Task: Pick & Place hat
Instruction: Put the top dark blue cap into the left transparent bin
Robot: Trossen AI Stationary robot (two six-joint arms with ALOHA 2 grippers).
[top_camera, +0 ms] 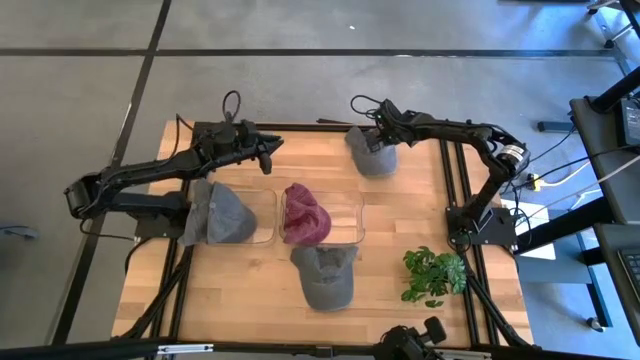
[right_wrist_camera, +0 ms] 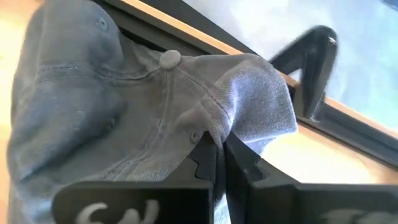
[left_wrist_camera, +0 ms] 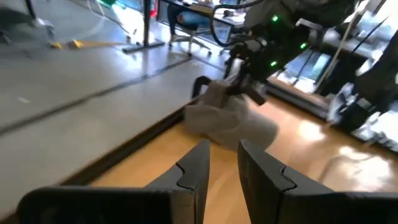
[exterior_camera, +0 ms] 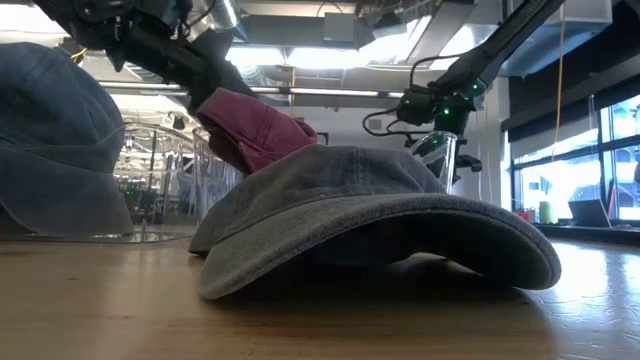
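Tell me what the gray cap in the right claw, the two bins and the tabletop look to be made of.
Gray cap: looks like washed cotton twill, matte, with stitched seams and a top button; the right claw pinches a fold of it.
Bins: probably clear plastic, since their walls are see-through and glossy.
Tabletop: wood, with pale planks, visible grain and a light sheen.

Two dark jointed arms w/ black cables, green LEDs

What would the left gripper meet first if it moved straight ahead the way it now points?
Probably the grey cap held by the right gripper at the table's far edge. The left gripper points across bare wood toward it, with nothing between them in its wrist view. Depth is unclear, so it might pass slightly beside the cap.
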